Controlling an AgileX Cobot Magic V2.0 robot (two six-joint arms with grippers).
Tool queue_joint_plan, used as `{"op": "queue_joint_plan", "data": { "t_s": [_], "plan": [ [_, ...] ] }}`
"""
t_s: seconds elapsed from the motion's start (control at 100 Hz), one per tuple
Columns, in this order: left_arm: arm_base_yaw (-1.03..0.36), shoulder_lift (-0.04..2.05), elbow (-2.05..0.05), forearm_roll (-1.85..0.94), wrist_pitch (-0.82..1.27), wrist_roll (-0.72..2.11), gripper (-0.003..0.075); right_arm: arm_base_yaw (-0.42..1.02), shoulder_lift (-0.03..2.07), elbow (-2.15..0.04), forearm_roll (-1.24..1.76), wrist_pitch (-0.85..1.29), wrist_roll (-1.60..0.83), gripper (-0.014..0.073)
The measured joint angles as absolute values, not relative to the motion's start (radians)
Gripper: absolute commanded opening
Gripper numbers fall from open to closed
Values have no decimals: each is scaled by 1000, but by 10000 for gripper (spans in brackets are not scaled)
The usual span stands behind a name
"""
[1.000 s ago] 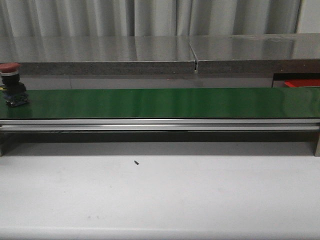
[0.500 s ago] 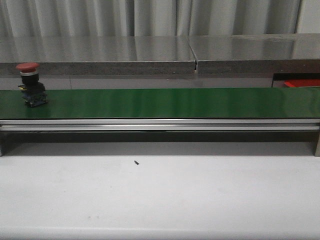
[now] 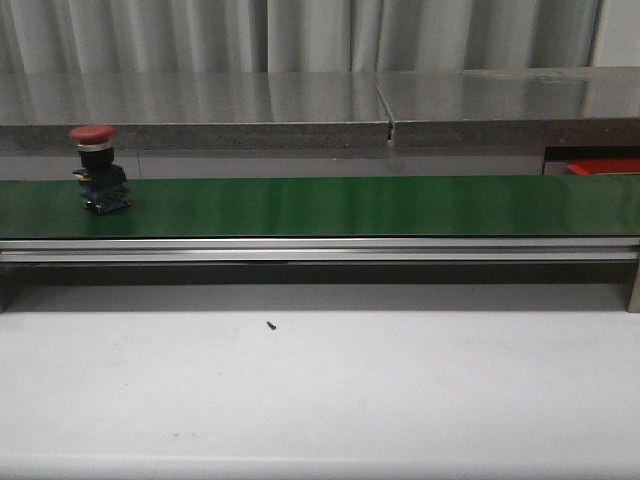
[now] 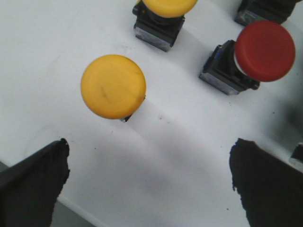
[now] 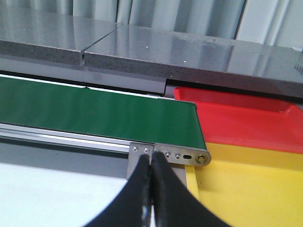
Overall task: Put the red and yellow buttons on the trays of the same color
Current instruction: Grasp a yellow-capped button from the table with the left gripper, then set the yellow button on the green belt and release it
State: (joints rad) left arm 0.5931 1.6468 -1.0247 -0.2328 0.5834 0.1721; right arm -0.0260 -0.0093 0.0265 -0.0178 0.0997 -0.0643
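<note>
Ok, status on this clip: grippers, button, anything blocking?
Left gripper open over spare buttons, holding nothing. Right gripper shut, empty, near belt end. Red button upright on green belt, left side. Belt path clear.

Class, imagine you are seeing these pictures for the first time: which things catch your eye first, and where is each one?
A lone red button stands upright near the left end of the long green conveyor belt. In the left wrist view, yellow buttons and another red one sit on a white surface beyond the open left gripper. Past the belt's right end lie a red tray and a yellow tray, near the shut right gripper.
</note>
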Motion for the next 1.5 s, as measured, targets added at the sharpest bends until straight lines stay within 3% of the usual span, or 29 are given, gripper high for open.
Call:
{"op": "queue_joint_plan", "data": {
  "t_s": [0.75, 0.94, 1.23, 1.5],
  "plan": [
    [646, 1802, -1040, -254, 363, 172, 622, -26, -9, 27, -18, 100, -64, -68],
    [646, 1827, -1042, -265, 352, 172, 455, -26, -9, 27, -18, 100, -64, -68],
    [646, 1829, -1044, -265, 347, 172, -19, -26, -9, 27, -18, 100, -64, -68],
    [646, 1682, -1044, -308, 386, 172, -19, -26, -9, 27, -18, 100, -64, -68]
  ]
}}
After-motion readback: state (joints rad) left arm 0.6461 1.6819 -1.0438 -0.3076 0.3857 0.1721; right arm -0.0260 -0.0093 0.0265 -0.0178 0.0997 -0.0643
